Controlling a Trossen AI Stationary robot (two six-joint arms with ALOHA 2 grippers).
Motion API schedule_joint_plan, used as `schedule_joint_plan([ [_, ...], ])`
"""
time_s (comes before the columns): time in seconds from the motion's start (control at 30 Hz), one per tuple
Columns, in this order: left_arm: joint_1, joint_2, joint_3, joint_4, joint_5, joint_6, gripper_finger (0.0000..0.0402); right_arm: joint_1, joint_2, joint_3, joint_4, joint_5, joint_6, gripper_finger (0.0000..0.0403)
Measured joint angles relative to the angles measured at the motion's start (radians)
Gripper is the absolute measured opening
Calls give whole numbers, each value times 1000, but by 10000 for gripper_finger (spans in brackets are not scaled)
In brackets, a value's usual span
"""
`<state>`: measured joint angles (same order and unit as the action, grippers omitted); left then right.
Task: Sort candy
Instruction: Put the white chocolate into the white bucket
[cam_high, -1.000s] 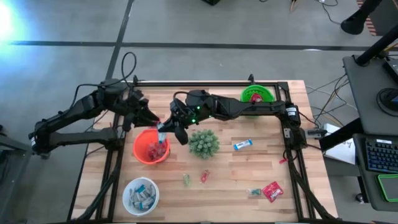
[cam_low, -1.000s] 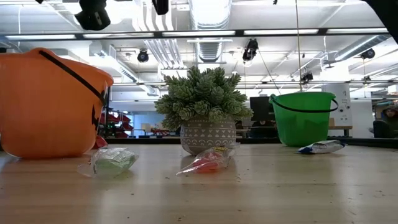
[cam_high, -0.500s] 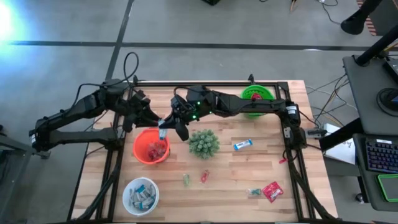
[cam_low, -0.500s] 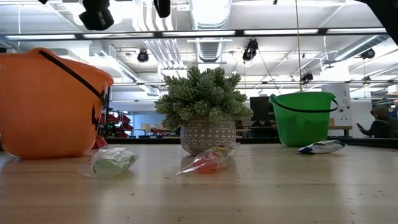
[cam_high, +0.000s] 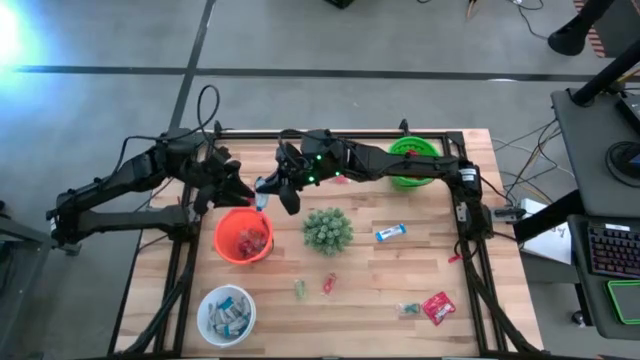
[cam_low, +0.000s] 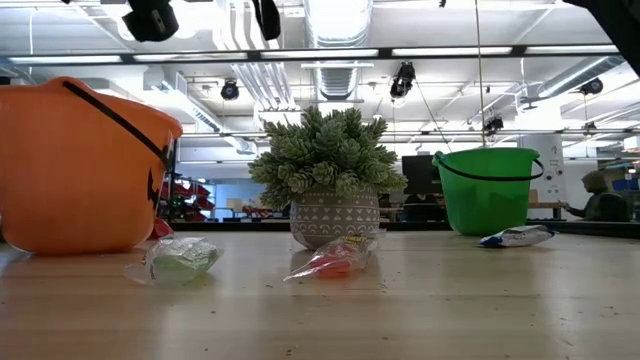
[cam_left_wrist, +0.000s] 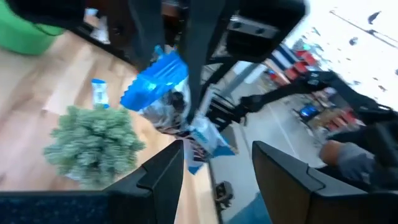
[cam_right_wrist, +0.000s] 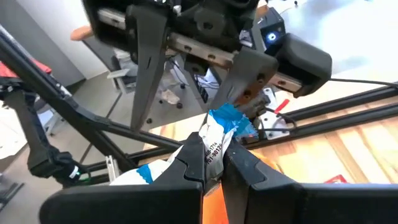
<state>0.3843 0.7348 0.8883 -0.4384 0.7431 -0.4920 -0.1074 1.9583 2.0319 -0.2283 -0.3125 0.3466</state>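
Surface (cam_high: 360, 270): wooden, carrying all items below.

Orange bucket (cam_high: 243, 236), at 9 o'clock of the plant (cam_high: 327, 230): some candy inside.

Green bucket (cam_high: 413, 155), at 1 o'clock of the plant.

White bowl (cam_high: 227, 314), at 7 o'clock: blue-and-white bars.

Right gripper (cam_high: 266, 190): above the orange bucket's far rim, clamped on a blue-and-white bar (cam_right_wrist: 214, 140).

Left gripper (cam_high: 243, 192): just beside it, jaws apart, closing on the bar.

Loose candy: red packet (cam_high: 437, 307), bar (cam_high: 390, 233), green piece (cam_high: 299, 289).

Handling: we judge a hand-over; we would seat the left jaws squarely around the bar before the right lets go.
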Motion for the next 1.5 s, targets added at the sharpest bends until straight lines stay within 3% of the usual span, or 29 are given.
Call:
schedule_joint_plan([
  [0.17, 0, 24, 0, -4, -70, 32, 173, 2, 0, 7, -1, -2, 1, 13],
  [0.7, 0, 90, 0, 44, -77, 76, 167, 1, 0, 7, -30, 0, -3, 13],
  [0.87, 0, 92, 0, 43, -75, 113, 122, 3, 0, 7, -27, 3, -6, 13],
  [1.07, -4, 107, 0, 38, -67, 156, 20, 4, 0, 8, -28, -5, -7, 13],
  [1.17, -6, 108, 0, 38, -67, 168, 12, 4, 0, 8, -28, -6, -7, 15],
  [1.3, -6, 105, 0, 39, -70, 169, 6, 4, 0, 9, -22, -3, -6, 42],
  [1.5, -8, 104, 0, 35, -71, 170, 2, 4, 0, 10, -16, 0, 8, 119],
])
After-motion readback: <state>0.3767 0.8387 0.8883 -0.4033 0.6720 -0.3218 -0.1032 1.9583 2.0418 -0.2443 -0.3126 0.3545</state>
